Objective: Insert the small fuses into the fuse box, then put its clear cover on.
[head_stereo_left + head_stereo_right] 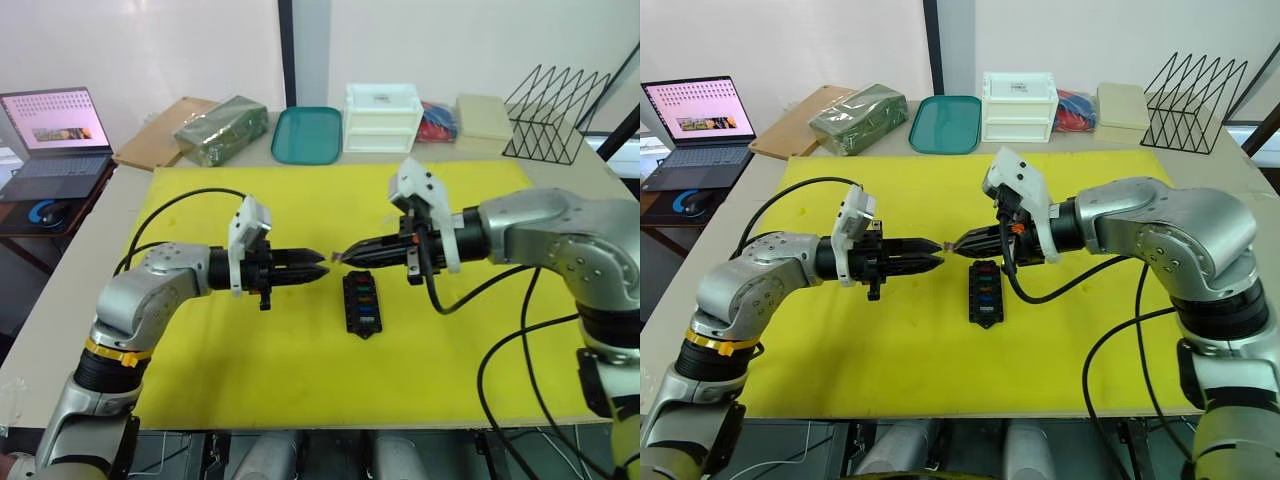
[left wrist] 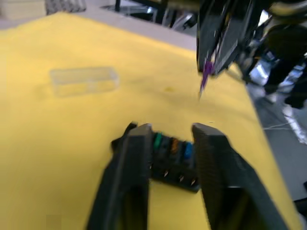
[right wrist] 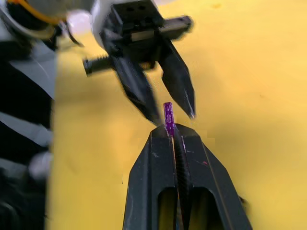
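In right gripper (image 3: 171,130) — purple fuse (image 3: 168,117)

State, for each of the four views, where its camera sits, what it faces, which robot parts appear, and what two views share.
Left eye: on the head, looking down at the yellow mat; both arms show.
Right eye: beside it, same scene, fuse box central.
Left wrist: along the open left gripper toward the fuse box.
Right wrist: along the right gripper, shut on the purple fuse.
Both wrist views share that fuse.
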You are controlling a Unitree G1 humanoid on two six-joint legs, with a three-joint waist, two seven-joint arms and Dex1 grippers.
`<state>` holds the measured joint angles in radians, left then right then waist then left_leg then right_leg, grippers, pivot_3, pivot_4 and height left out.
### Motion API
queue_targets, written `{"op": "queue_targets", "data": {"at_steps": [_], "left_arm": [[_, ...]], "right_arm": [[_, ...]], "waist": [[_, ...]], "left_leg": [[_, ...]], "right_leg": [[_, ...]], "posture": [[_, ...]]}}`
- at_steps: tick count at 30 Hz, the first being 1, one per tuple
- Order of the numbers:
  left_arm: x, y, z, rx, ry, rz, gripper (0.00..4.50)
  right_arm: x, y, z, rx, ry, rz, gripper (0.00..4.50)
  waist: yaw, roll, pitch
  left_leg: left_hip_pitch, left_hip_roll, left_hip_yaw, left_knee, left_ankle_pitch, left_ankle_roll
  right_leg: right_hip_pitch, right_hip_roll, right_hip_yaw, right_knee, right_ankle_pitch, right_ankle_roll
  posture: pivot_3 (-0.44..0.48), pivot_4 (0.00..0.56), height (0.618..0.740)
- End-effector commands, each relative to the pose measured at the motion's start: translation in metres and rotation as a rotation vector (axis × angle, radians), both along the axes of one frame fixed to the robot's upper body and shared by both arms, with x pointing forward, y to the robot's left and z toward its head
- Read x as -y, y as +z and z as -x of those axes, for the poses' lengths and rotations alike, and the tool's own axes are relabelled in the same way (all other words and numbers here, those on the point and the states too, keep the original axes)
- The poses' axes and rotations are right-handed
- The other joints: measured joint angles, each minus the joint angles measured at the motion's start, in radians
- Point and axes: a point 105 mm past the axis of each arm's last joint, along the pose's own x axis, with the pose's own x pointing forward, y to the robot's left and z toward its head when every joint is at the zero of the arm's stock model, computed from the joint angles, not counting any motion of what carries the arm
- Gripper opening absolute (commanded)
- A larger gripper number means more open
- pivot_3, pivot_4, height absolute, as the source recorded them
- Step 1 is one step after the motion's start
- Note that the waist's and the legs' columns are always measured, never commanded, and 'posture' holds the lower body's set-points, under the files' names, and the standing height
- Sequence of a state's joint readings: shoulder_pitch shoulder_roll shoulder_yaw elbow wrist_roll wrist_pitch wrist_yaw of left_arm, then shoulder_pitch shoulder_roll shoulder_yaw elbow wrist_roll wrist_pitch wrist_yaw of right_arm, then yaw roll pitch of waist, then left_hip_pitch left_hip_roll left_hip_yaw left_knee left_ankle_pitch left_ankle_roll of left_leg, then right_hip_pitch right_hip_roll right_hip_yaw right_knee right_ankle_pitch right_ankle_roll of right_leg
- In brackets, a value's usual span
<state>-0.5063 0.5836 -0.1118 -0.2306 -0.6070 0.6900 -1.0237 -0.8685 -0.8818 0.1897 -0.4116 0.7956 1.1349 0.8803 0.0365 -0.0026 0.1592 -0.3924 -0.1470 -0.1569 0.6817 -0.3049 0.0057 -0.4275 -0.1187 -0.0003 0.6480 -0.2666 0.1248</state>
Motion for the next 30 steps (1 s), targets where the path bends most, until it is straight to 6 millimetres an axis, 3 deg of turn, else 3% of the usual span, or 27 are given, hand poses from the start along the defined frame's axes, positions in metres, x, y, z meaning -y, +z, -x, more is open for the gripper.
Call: {"op": "queue_targets", "data": {"at_steps": [1, 6, 16, 30], "left_arm": [[0.001, -0.012, -0.004, 0.079, -0.005, -0.084, 2.84], [0.003, -0.032, -0.01, 0.135, 0.007, -0.125, 4.48], [0.016, -0.04, -0.012, 0.26, -0.063, -0.103, 4.48], [0.019, -0.049, -0.012, 0.27, -0.08, -0.122, 4.48]], "right_arm": [[0.009, -0.002, -0.012, 0.079, 0.021, 0.068, 0.0], [0.023, -0.022, -0.028, 0.138, 0.051, 0.205, 0.0], [0.021, -0.037, -0.041, 0.133, 0.1, 0.254, 0.0], [0.021, -0.047, -0.047, 0.119, 0.093, 0.26, 0.0]], "waist": [[-0.001, 0.0, 0.0], [-0.002, 0.0, 0.0], [-0.001, 0.0, 0.0], [-0.001, 0.0, 0.0]], "left_leg": [[0.0, 0.0, 0.0, 0.0, 0.0, 0.0], [0.0, 0.0, 0.0, -0.001, 0.0, 0.0], [-0.001, 0.0, 0.0, 0.0, 0.0, 0.0], [-0.001, 0.0, 0.0, 0.0, 0.0, 0.0]], "right_leg": [[0.0, 0.0, 0.0, 0.0, 0.0, 0.0], [-0.001, 0.0, 0.0, 0.0, 0.0, 0.0], [-0.001, 0.0, 0.0, 0.0, 0.0, 0.0], [-0.001, 0.0, 0.0, 0.0, 0.0, 0.0]], "posture": [[0.0, 0.15, 0.74], [0.0, 0.15, 0.74], [0.0, 0.15, 0.74], [0.0, 0.15, 0.74]]}}
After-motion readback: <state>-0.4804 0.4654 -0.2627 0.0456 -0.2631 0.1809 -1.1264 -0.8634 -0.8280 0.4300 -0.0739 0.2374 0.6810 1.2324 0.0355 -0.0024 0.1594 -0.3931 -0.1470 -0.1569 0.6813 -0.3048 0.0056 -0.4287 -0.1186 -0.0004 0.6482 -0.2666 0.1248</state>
